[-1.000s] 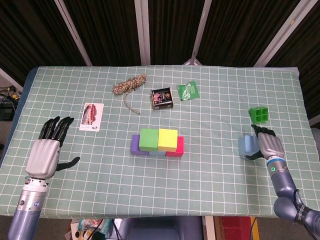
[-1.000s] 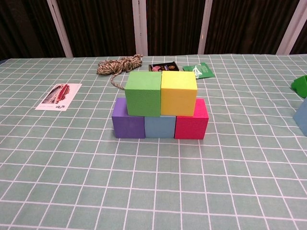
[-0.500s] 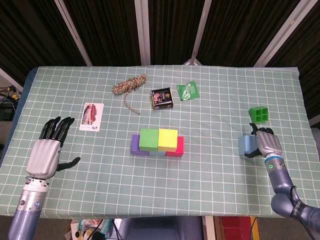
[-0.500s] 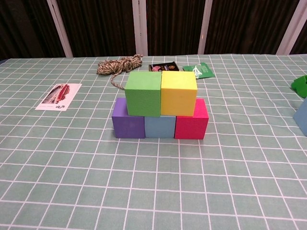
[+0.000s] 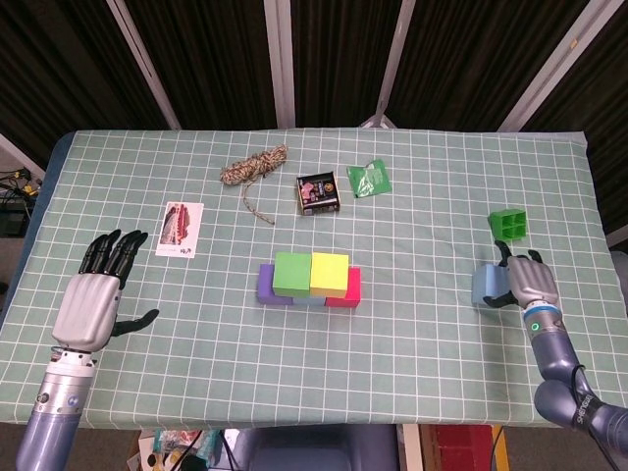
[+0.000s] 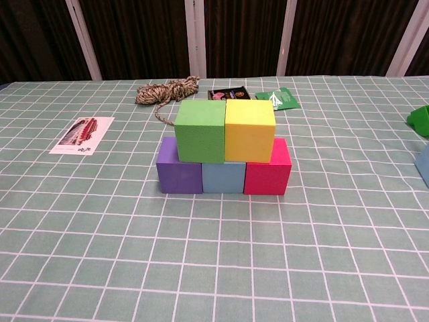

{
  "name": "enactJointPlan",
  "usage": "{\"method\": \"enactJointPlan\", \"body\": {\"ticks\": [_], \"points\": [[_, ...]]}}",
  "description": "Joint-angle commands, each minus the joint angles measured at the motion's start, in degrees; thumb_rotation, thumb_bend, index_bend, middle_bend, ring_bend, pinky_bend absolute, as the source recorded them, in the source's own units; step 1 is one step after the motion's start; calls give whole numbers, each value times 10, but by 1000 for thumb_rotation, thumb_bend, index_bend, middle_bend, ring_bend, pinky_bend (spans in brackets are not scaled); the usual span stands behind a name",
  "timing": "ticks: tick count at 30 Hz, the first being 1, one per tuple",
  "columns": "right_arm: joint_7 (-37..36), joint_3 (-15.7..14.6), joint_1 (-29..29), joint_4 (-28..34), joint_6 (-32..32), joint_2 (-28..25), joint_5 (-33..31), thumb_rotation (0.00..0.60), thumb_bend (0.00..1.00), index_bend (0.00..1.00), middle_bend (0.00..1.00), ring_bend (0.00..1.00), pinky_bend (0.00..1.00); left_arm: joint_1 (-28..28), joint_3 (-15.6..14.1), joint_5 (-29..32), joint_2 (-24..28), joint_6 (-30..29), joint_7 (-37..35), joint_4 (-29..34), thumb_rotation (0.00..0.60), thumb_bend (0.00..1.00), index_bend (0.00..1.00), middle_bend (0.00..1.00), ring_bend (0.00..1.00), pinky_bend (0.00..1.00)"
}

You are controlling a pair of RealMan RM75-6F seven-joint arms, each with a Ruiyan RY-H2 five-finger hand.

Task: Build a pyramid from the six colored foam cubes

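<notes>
We found five of the six foam cubes stacked near the middle of the table [image 5: 471, 383]: a purple cube [image 6: 178, 168], a light blue cube [image 6: 224, 177] and a pink cube [image 6: 268, 171] stood touching in a row, and a green cube [image 6: 200, 129] and a yellow cube [image 6: 250, 129] sat side by side on top of them. The sixth, a pale blue cube [image 5: 484, 286], lay well apart from the stack by the table's right edge, where our right hand [image 5: 525, 282] had its fingers wrapped around it; in the chest view only a sliver of that cube showed at the frame's right border. Our left hand [image 5: 93, 293] hovered near the table's left edge with its fingers spread and nothing in it. Toward the far edge lay a coil of twine [image 5: 253, 167], a small black box [image 5: 318, 193] and a green packet [image 5: 369, 179], the box between the other two. A printed card [image 5: 180, 229] lay flat toward the left side, just beyond our left hand. A green moulded tray [image 5: 508, 225] with four pockets sat near the right edge, just beyond the right hand.
</notes>
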State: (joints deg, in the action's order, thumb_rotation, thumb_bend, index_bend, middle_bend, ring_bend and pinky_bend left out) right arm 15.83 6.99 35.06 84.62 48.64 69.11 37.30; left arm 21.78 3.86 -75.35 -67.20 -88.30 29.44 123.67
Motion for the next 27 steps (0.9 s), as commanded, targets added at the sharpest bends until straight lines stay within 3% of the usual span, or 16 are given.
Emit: {"method": "enactJointPlan", "body": {"ticks": [1,8,18,27], "points": [[-3,1,-2,5,3,-4,3,600,246,0,398,236,0,-2,1,-2,0,1,1,1,600,102,0,64,0,0],[-15,12,-9,42,25,-31,31,600,246,0,398,236,0,-8,6,-10,0,2,5,5,600,102,0,64,0,0],[-18,20,-28,142,71,-98,84,600,246,0,398,236,0,-17,6,-23,3,6,10,14,600,102,0,64,0,0],[12,-19,-60,220,108,-127,148,600,246,0,398,237,0,-28,3,-39,7,7,9,19,600,102,0,64,0,0]]}}
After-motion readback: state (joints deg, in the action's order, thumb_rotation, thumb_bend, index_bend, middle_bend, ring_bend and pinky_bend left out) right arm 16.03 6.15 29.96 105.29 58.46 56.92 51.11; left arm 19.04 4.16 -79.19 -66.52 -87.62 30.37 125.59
